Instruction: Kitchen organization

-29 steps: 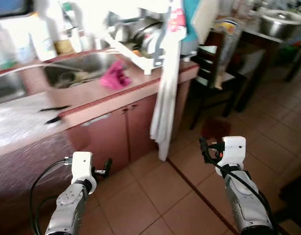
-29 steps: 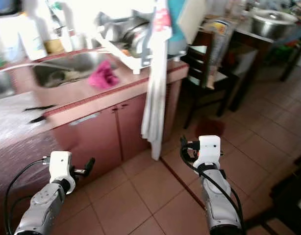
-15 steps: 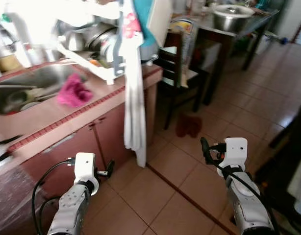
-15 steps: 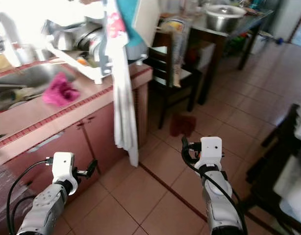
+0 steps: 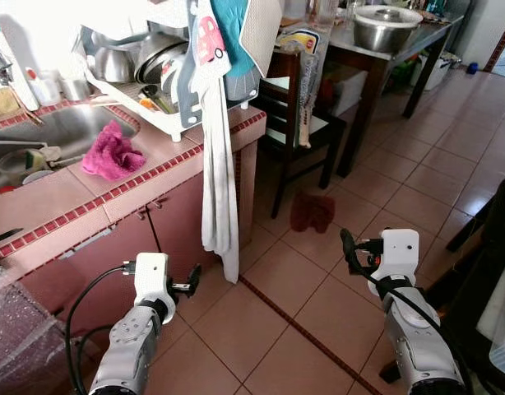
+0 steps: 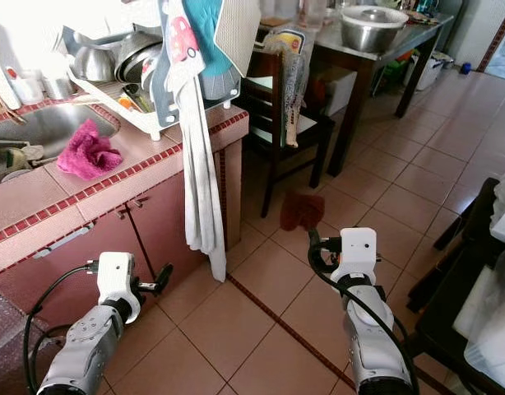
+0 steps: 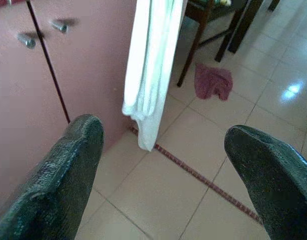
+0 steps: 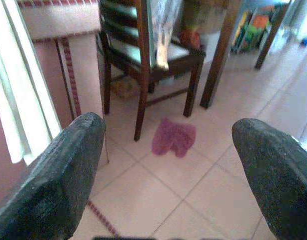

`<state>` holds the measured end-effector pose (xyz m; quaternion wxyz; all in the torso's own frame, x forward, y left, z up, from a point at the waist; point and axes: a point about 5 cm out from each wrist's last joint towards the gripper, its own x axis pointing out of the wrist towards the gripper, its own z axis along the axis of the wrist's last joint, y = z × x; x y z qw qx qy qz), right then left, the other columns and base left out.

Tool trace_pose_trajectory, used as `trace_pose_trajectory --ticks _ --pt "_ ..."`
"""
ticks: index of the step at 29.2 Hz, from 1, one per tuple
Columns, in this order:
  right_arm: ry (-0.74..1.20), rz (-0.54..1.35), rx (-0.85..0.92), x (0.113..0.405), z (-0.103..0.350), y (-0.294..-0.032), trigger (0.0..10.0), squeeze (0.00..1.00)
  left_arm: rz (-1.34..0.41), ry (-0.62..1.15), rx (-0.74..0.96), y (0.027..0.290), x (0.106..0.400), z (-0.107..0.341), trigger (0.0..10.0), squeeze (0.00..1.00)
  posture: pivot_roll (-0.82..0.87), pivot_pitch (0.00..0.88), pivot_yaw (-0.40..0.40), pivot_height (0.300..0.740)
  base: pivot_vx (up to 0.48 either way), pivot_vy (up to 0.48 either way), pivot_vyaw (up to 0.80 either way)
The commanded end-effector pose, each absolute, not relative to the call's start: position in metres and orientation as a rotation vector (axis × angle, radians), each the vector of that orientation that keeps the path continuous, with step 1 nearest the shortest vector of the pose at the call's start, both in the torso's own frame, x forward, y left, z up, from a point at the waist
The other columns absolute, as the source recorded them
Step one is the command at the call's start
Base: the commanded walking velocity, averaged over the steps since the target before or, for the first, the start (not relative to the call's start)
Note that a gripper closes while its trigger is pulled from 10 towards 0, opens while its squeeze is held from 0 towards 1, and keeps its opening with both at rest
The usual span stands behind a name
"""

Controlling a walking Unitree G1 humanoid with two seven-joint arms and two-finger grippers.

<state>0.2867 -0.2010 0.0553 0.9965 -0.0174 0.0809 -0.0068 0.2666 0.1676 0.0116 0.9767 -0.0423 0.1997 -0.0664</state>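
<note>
my left gripper (image 7: pixel 163 150): arm low, forearm out over the floor tiles (image 5: pixel 261 321), in front of the pink cabinet doors (image 7: pixel 68 60); fingers spread wide, nothing between them.
my right gripper (image 8: pixel 168 150): arm low and forward over the tiles, fingers wide apart, empty.
writing: none I can read; the hanging cloth (image 5: pixel 210 37) has a small pink car print.
maroon rag (image 5: pixel 312 211): on the floor by the dark chair (image 5: pixel 294 123), ahead of my right gripper, well apart, between its fingers in the right wrist view.
white towel (image 5: pixel 218 189): hangs off the counter (image 5: pixel 63 206) edge, ahead of my left gripper, not touching.
pink cloth (image 5: pixel 113 154): on the counter, beside the sink (image 5: pixel 39 140).
dish rack (image 5: pixel 145 78): on the counter, holding pots.
metal bowl (image 5: pixel 386 25): on the table behind the chair.
</note>
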Motion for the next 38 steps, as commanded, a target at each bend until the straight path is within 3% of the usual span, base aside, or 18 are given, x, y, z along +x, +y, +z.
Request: trace_pose_trajectory --ticks 1,4,11,20,29,36,38 --pt "0.215 -0.053 0.012 0.286 0.046 -0.206 10.0 0.0 -0.134 0.406 -0.059 0.169 0.271 0.012 10.0 0.0 0.03 0.0 -0.002 0.74 0.0 0.0 0.0" --pt "0.278 -0.089 0.092 0.287 0.034 -0.208 10.0 0.0 -0.121 0.434 -0.029 0.175 0.272 0.006 10.0 0.0 0.03 0.0 0.0 0.74 0.0 0.0 0.0" --pt "0.334 -0.087 0.085 0.298 0.026 -0.204 10.0 0.0 -0.086 0.451 0.011 0.192 0.286 0.01 10.0 0.0 0.05 0.0 0.009 0.74 0.0 0.0 0.0" --pt "0.399 -0.099 0.142 0.314 0.024 -0.197 10.0 0.0 -0.098 0.552 0.084 0.189 0.291 -0.001 10.0 0.0 0.04 0.0 0.019 0.74 0.0 0.0 0.0" --pt "0.701 -0.1 0.101 0.26 -0.035 -0.192 10.0 0.0 -0.005 0.782 0.104 0.197 0.255 -0.04 10.0 0.0 0.04 0.0 -0.002 0.74 0.0 0.0 0.0" --pt "0.806 -0.083 0.051 0.234 -0.055 -0.19 10.0 0.0 -0.008 0.908 0.136 0.203 0.228 -0.058 10.0 0.0 0.01 0.0 0.018 0.74 0.0 0.0 0.0" --pt "0.848 -0.09 0.068 0.22 -0.064 -0.191 10.0 0.0 0.063 0.913 0.024 0.203 0.227 -0.059 10.0 0.0 0.0 0.0 0.01 0.74 0.0 0.0 0.0"
